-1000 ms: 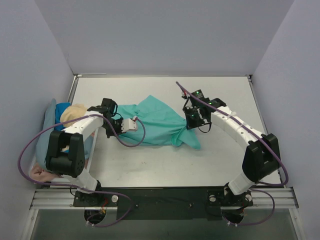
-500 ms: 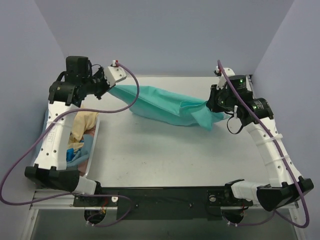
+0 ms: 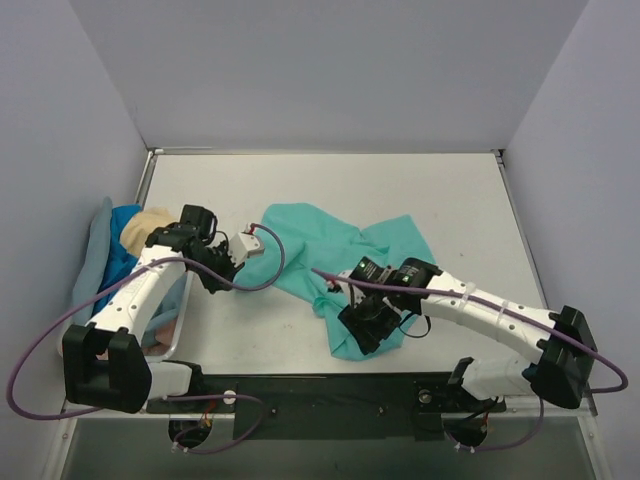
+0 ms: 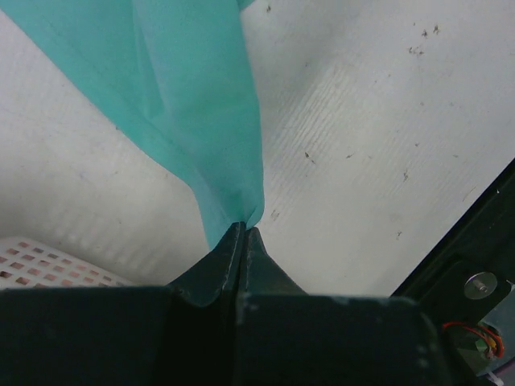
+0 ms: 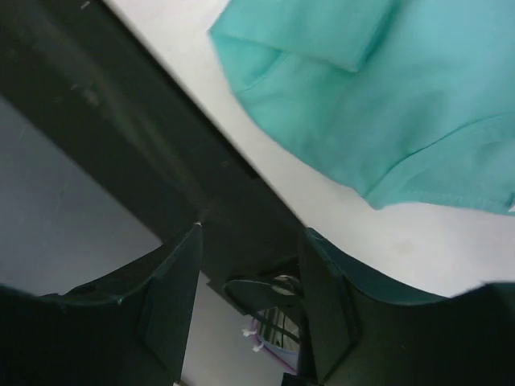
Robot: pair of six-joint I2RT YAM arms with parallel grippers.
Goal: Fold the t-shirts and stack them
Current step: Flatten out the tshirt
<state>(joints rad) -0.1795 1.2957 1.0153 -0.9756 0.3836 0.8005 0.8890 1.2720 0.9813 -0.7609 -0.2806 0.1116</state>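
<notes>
Down from a taut mid-air stretch half a second ago to a soft, rumpled sprawl: teal-green t-shirt (image 3: 335,245) on the middle of the pale bench (image 3: 450,190). Pinched to a thin smooth fold between pressed-together left jaws, plain only from the left wrist, beside a white perforated basket (image 4: 32,257). Right jaws spread and empty over the near hem. From above only, tan-yellow cloth (image 3: 150,225) bunched in that basket
</notes>
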